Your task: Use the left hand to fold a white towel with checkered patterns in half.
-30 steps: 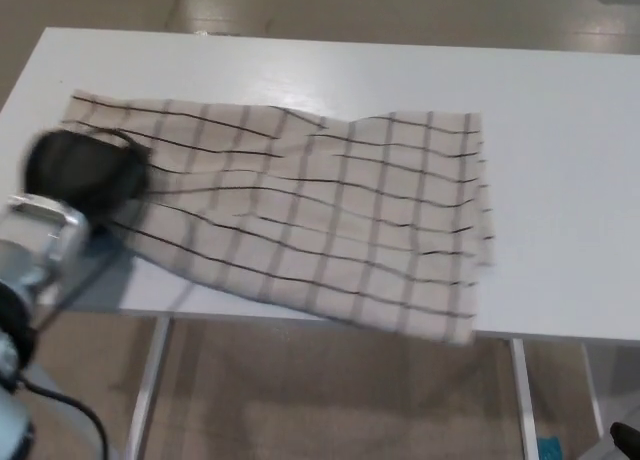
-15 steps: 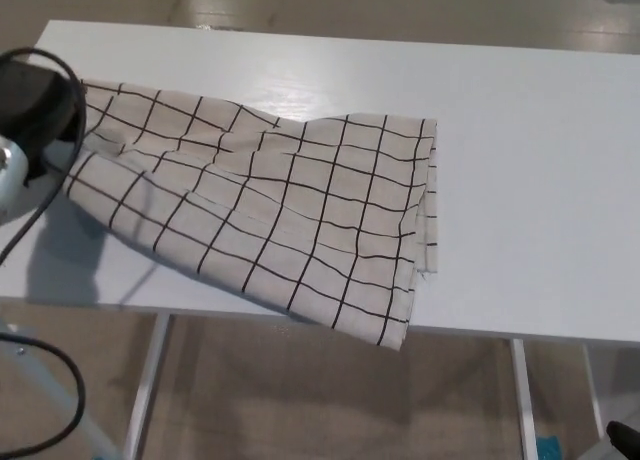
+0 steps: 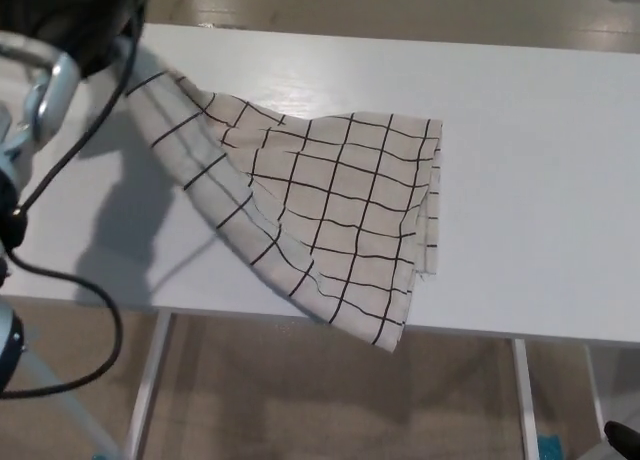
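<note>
A white towel with black checks (image 3: 320,210) lies on the white table (image 3: 520,150). Its right part rests flat, and its near corner hangs over the table's front edge. Its left end is lifted off the table and drawn up toward the top left. My left hand (image 3: 75,15), black, is at the top left corner of the head view, raised above the table and shut on that left end of the towel. The hand casts a shadow on the table below. The black tip of my right hand shows at the bottom right corner.
The table's front edge runs across the lower part of the picture, with its metal legs (image 3: 150,390) and a tan floor (image 3: 330,400) below. A black cable (image 3: 60,180) hangs from my left arm over the table's left side.
My left hand has risen up and to the right with the towel's left end. The towel's left part has come off the table and bunched narrower. The right part has stayed in place.
</note>
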You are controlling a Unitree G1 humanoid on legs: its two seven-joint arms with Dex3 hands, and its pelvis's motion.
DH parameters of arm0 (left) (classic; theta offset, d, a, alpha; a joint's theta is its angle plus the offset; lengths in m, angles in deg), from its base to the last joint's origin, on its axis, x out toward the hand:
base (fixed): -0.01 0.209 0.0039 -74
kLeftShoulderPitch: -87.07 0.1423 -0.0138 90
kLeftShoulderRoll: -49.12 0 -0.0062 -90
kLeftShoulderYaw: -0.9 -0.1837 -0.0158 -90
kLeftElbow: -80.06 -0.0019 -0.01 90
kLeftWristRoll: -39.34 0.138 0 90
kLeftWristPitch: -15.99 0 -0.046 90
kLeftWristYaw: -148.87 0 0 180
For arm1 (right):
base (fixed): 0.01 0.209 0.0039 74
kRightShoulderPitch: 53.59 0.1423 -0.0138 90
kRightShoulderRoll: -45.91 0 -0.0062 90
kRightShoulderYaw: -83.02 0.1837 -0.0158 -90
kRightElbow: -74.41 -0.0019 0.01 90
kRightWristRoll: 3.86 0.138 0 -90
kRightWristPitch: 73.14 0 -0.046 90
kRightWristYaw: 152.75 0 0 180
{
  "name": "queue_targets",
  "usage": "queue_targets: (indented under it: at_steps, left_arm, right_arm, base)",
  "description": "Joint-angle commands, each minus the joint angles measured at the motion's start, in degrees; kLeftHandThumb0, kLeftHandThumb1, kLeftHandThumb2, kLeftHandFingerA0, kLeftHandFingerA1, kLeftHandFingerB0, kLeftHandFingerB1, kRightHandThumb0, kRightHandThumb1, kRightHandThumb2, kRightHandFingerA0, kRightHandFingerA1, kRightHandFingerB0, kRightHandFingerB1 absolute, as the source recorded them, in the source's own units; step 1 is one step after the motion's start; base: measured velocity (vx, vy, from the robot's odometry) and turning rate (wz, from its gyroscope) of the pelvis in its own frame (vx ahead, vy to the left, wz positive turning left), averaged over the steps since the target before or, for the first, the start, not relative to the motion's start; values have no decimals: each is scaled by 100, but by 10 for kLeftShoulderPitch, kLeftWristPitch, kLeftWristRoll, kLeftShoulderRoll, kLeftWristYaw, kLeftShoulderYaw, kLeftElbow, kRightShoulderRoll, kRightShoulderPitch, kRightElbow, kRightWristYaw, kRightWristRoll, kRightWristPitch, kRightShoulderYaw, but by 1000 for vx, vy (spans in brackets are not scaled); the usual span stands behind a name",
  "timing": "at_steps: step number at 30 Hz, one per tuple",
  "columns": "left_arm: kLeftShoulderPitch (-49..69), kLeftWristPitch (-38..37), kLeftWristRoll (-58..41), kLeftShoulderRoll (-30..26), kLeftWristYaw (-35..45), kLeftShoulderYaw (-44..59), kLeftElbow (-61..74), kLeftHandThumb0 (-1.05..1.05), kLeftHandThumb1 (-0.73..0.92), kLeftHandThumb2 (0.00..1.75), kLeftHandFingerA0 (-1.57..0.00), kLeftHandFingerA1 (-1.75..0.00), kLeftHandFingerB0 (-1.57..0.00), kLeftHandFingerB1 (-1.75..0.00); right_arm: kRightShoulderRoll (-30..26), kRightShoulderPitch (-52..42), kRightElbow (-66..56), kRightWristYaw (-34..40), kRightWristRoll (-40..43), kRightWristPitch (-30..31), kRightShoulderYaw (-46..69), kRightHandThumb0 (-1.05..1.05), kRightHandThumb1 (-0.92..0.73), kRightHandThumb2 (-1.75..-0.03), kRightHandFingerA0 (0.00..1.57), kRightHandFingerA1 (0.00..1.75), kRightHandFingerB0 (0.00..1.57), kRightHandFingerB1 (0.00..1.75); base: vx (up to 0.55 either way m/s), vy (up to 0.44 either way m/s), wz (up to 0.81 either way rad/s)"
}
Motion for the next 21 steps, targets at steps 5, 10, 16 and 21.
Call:
queue_targets:
  at_steps: [5,10,16,21]
  left_arm:
    - [-30,-59,28,30,-73,-3,134,-24,59,57,-88,-175,-73,-165]
    - [-26,-67,57,64,-62,-28,202,-22,57,58,-91,-174,-78,-161]
    - [20,-82,97,75,-74,-67,260,-27,36,78,-122,-141,-105,-129]
    - [71,-91,121,74,-53,-103,287,-25,35,77,-122,-140,-104,-128]
  right_arm:
    - [-2,-9,-10,1,3,5,-1,-49,-48,-90,46,68,45,60]
    - [-2,-15,-17,8,-3,3,-3,-49,-59,-57,52,60,58,52]
    - [-3,-16,-25,14,-12,6,-9,-49,-58,-57,54,59,61,53]
    - [0,-13,-22,8,-4,0,-10,-49,-59,-57,55,63,64,54]
  base:
    - [0,0,0]
    - [0,0,0]
    - [0,0,0]
    - [0,0,0]
